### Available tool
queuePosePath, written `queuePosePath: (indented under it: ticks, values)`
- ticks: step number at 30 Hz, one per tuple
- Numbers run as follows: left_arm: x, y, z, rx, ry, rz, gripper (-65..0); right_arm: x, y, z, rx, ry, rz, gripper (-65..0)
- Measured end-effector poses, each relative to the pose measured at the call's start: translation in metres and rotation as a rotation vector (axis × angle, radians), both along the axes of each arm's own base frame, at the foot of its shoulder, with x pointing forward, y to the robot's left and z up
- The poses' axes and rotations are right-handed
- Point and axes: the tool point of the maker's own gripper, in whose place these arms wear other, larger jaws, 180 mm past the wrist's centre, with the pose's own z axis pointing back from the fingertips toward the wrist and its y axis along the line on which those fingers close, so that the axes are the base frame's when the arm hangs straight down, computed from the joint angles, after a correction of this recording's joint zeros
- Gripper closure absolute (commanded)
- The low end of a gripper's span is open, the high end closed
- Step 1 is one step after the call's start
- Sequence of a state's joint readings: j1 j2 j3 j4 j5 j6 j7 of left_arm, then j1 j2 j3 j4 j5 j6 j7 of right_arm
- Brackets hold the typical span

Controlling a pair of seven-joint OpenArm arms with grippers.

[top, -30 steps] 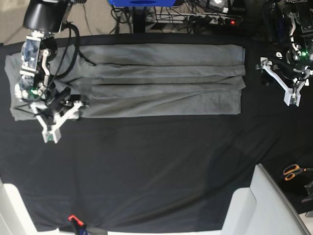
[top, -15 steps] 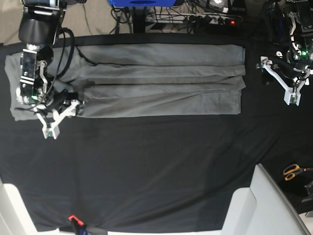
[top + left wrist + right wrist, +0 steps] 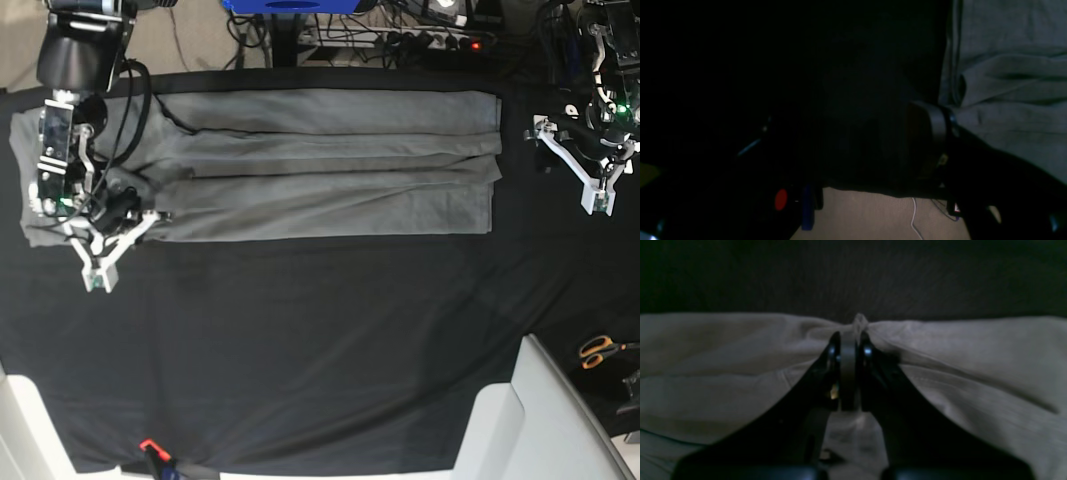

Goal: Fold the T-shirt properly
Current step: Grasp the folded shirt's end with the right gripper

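Right wrist view: my right gripper (image 3: 848, 340) jaws are clamped on the T-shirt (image 3: 957, 350) edge; the left gripper (image 3: 590, 180) jaws are spread, shirt beside them. A thin pinch could slip when I lift.

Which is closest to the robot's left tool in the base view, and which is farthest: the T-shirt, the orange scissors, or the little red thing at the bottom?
From the left tool, at the view's right:
1. T-shirt: its folded end lies just beside the tool, toward the middle.
2. Orange scissors: below the tool, at the right edge.
3. Little red thing: far across, at the bottom left.
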State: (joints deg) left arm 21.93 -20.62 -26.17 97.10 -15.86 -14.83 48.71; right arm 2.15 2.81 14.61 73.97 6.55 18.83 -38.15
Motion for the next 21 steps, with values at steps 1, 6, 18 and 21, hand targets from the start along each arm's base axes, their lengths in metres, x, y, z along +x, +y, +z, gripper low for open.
queuePosePath:
  ticks: [1, 6, 18, 21]
  values:
    - [0.000, 0.000, 0.000, 0.000, 0.000, 0.000, -47.1, 0.001, 0.000, 0.005, -0.003, -0.017, 0.001, -0.8]
    - [0.000, 0.000, 0.000, 0.000, 0.000, 0.000, -47.1, -0.010, -0.002, 0.016, -0.028, 0.010, 0.012, -0.8]
    - [0.000, 0.000, 0.000, 0.001, 0.000, 0.000, -47.1, -0.021, -0.002, 0.012, -0.031, 0.035, 0.014, -1.7]
    - [0.000, 0.000, 0.000, 0.001, 0.000, 0.000, -47.1, -0.021, -0.003, 0.012, -0.031, 0.035, 0.014, -2.3]
